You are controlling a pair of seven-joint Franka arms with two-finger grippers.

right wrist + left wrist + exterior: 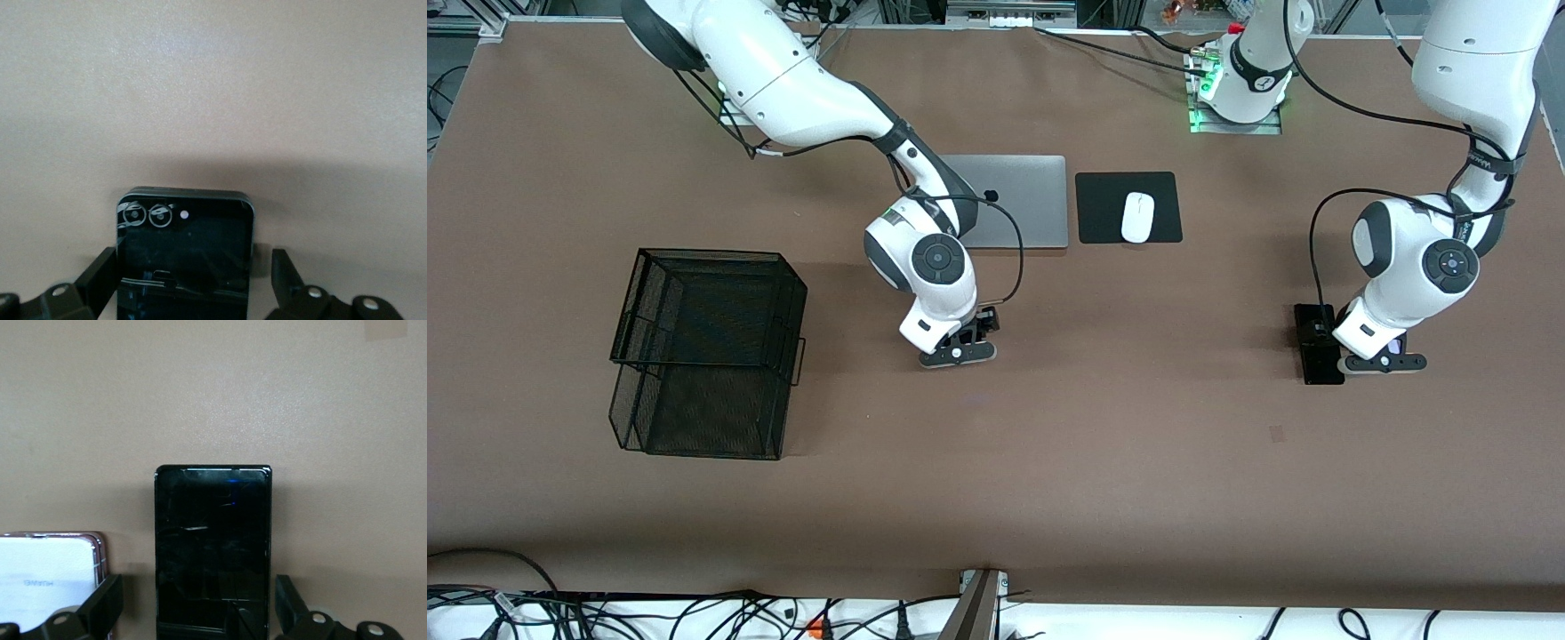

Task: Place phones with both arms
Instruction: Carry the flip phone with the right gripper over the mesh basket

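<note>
My left gripper [1383,363] hangs low at the left arm's end of the table, open. In the left wrist view [198,593] its fingers [103,603] straddle the long slim black phone [213,547], with a gap on each side. That phone shows beside the gripper in the front view [1319,345]. The pale pink-white phone [47,580] lies right beside it. My right gripper [958,353] is low over mid-table, open. In the right wrist view [192,263] its fingers [283,270] flank the small squarish black phone [187,253], which lies flat.
A black wire-mesh basket [707,351] stands toward the right arm's end of the table. A grey laptop [1018,200] and a white mouse [1137,216] on a black pad [1103,209] lie farther from the front camera than both grippers.
</note>
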